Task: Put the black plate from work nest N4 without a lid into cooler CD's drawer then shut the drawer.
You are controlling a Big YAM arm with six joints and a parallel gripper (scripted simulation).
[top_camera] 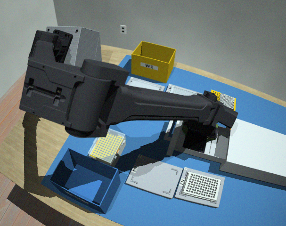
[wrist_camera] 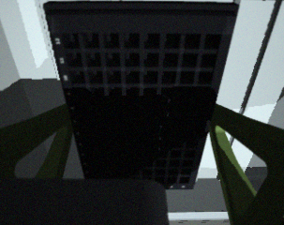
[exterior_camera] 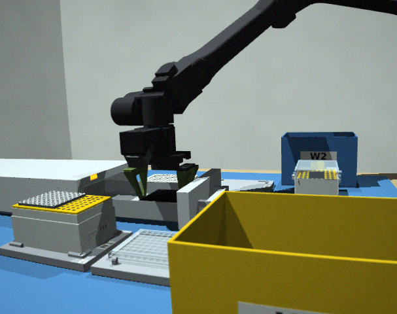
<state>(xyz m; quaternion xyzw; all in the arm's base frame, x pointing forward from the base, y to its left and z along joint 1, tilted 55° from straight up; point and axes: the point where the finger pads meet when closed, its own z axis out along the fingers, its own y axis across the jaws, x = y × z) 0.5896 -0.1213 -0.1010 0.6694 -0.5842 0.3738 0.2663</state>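
Note:
The black plate (wrist_camera: 139,94) sits between my green fingers in the wrist view, wells up. My gripper (exterior_camera: 161,184) is shut on the black plate and holds it low inside the open drawer (exterior_camera: 157,206) of the cooler CD (exterior_camera: 50,178). In the top view the plate (top_camera: 195,138) shows dark under my wrist, inside the drawer, at its end away from the housing. The cooler's lamp (exterior_camera: 93,176) glows amber. The work nest N4 (top_camera: 153,178) holds nothing. I cannot tell whether the plate touches the drawer's floor.
The yellow bin W1 (top_camera: 153,60) stands at the back, the blue bin W2 (top_camera: 85,180) at the front. A tip box (top_camera: 107,146) stands by the blue bin. A white plate (top_camera: 201,186) lies beside N4. A yellow-topped block (exterior_camera: 61,216) and a lidded plate (exterior_camera: 140,248) lie behind the drawer.

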